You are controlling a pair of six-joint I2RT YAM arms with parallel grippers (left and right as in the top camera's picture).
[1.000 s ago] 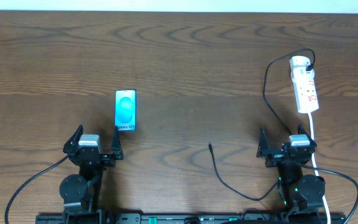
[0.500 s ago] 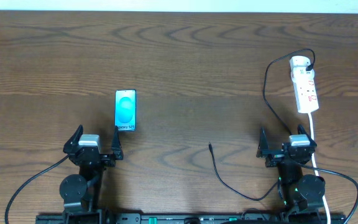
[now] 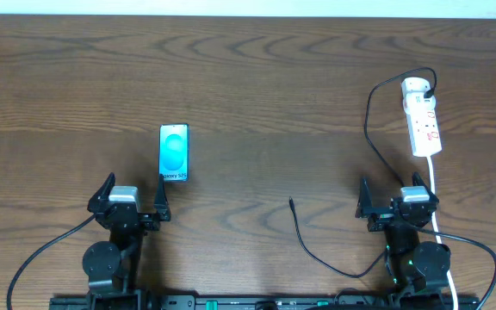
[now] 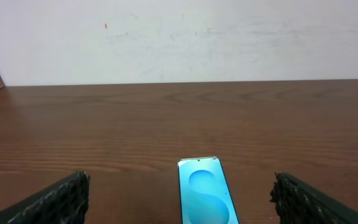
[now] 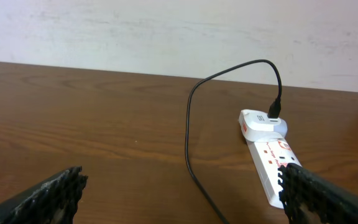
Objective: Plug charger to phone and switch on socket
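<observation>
The phone lies flat on the table, screen lit blue-teal, just ahead of my left gripper; it also shows in the left wrist view between the open fingers. The white socket strip lies at the far right, ahead of my right gripper, and shows in the right wrist view. The charger's thin black cable runs from a plug in the strip's far end, back past the right arm, to its loose connector tip on the table's middle. Both grippers are open and empty.
The wooden table stretches far behind the phone to a white wall. The strip's white cord runs back along the right arm. The robot arms' thicker black cables trail at the near edge.
</observation>
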